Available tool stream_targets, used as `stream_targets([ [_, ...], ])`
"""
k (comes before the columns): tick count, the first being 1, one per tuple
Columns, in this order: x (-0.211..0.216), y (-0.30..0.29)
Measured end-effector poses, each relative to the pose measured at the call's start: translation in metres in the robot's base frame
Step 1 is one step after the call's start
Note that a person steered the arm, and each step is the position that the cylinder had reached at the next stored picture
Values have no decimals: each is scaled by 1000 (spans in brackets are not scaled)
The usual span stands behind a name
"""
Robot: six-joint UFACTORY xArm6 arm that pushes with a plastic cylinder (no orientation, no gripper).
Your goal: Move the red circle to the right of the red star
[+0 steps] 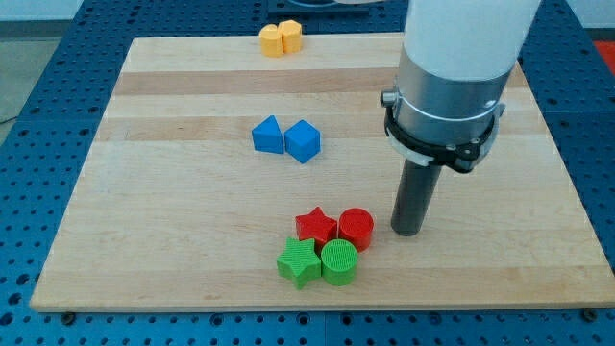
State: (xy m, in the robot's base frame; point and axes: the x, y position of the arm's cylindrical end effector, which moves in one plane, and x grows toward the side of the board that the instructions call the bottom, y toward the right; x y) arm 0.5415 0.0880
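The red circle (356, 229) lies on the wooden board, touching the right side of the red star (315, 227). My tip (407, 231) rests on the board just to the right of the red circle, a small gap apart. The rod hangs from the large white and grey arm (452, 86) at the view's upper right.
A green star (299, 261) and a green circle (338, 261) sit right below the red pair, touching them. A blue triangle (268, 135) and a blue cube (302, 141) lie mid-board. Two yellow blocks (280, 38) sit at the board's top edge.
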Motion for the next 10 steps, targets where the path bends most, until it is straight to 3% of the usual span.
stream_targets([
  [8,-9,-12],
  [9,-57,43],
  [10,-98,54],
])
